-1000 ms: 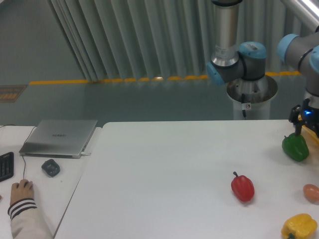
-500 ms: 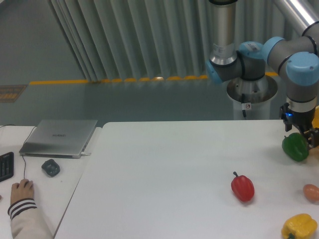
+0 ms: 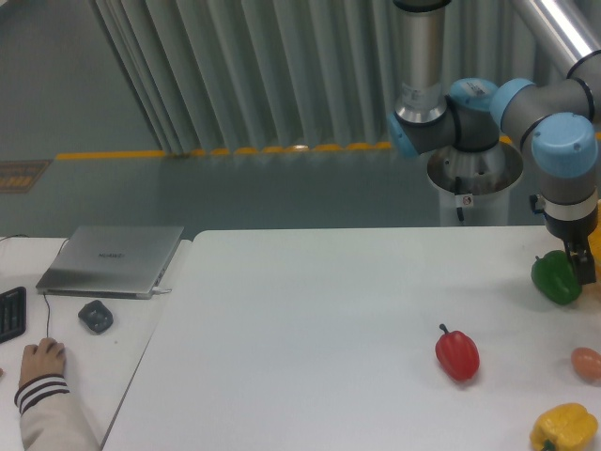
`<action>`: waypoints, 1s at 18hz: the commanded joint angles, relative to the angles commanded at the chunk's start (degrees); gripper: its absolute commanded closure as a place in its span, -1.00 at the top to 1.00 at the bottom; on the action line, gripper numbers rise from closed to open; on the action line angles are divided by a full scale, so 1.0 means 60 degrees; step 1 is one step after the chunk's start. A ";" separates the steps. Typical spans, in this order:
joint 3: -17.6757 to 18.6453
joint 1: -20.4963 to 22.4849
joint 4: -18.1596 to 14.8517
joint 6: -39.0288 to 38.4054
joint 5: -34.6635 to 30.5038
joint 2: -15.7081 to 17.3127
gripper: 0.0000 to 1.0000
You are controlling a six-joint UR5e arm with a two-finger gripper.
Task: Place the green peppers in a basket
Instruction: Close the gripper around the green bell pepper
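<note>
I see the glossy dark-green lobed bell pepper (image 3: pixel 556 277) just left of my fingers (image 3: pixel 584 266); their spread I cannot tell.

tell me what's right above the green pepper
The gripper hangs right over the green pepper, its fingers reaching the pepper's top. Whether they are shut on it is hidden.

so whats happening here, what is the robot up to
A robot arm reaches down at the right edge of the white table, with its gripper right at the green pepper. Whether the fingers are shut on it cannot be made out. A sliver of the yellow-orange basket shows just past the arm at the frame edge. A red pepper and a yellow pepper lie on the table nearer the camera. Far left, a person's hand rests beside a closed laptop.
</note>
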State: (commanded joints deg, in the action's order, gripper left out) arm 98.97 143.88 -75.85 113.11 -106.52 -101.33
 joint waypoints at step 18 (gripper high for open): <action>0.0512 -0.0485 -0.0278 0.2446 -0.0718 -0.0206 1.00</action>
State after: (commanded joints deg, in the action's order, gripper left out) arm 102.04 140.98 -77.52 127.79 -110.83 -102.57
